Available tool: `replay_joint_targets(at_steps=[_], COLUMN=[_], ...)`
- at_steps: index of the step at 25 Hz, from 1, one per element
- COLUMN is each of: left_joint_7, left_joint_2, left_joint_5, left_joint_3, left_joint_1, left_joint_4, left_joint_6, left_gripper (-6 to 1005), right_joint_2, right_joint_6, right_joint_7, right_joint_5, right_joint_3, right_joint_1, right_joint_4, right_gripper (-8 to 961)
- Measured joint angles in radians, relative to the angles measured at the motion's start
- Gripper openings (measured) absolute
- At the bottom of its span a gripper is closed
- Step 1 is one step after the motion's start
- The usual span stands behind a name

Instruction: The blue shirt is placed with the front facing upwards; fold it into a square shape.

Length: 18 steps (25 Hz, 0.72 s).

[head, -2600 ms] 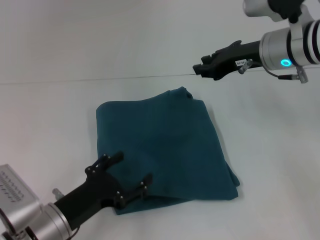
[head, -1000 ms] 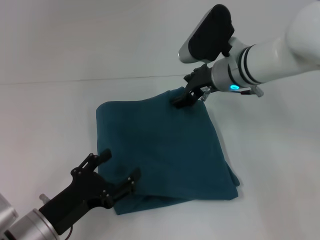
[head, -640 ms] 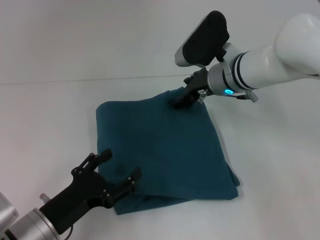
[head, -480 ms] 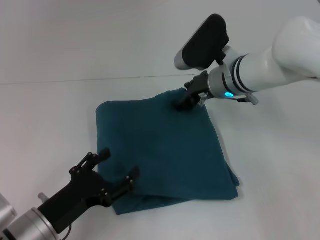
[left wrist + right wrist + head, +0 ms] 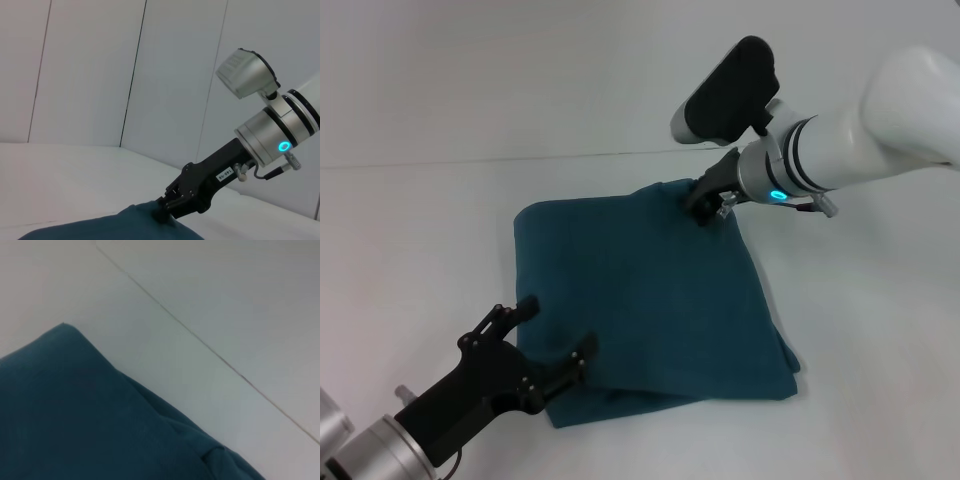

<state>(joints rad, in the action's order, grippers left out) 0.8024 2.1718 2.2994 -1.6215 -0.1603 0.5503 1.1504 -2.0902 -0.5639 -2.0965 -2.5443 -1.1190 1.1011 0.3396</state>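
Right claw [image 5: 701,208] at blue shirt's [image 5: 650,300] far corner edge

My right gripper [image 5: 703,208] meets the far corner of the blue shirt [image 5: 650,300]; whether my fingertips pinch cloth or only press on it cannot be told in the head or left wrist views. My right wrist view shows none of my own fingers, and its edges cut off the shirt. The folds hide any lettering. My left gripper [image 5: 552,340] covers the shirt's near corner.
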Motion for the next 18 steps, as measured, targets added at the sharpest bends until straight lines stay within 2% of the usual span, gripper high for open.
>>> replay_joint_targets(at_steps=[5, 11, 18], left_joint_7=[-0.002, -0.004, -0.016], left_joint_2=[0.001, 0.0, -0.001], left_joint_5=[0.0, 0.0, -0.003], left_joint_3=[0.0, 0.0, 0.001], left_joint_1=[0.001, 0.0, 0.004], left_joint_4=[0.0, -0.001, -0.003], left_joint_6=[0.0, 0.0, 0.001], left_gripper=[934, 934, 934], right_joint_2=[0.009, 0.002, 0.004], right_joint_6=[-0.104, -0.164, -0.197], right_joint_7=[-0.069, -0.173, -0.255], right_joint_5=[-0.003, -0.097, -0.169], right_joint_3=[0.0, -0.003, -0.004], right_joint_1=[-0.029, -0.051, -0.09], right_joint_4=[0.062, 0.13, 0.186], right_gripper=[187, 11, 11])
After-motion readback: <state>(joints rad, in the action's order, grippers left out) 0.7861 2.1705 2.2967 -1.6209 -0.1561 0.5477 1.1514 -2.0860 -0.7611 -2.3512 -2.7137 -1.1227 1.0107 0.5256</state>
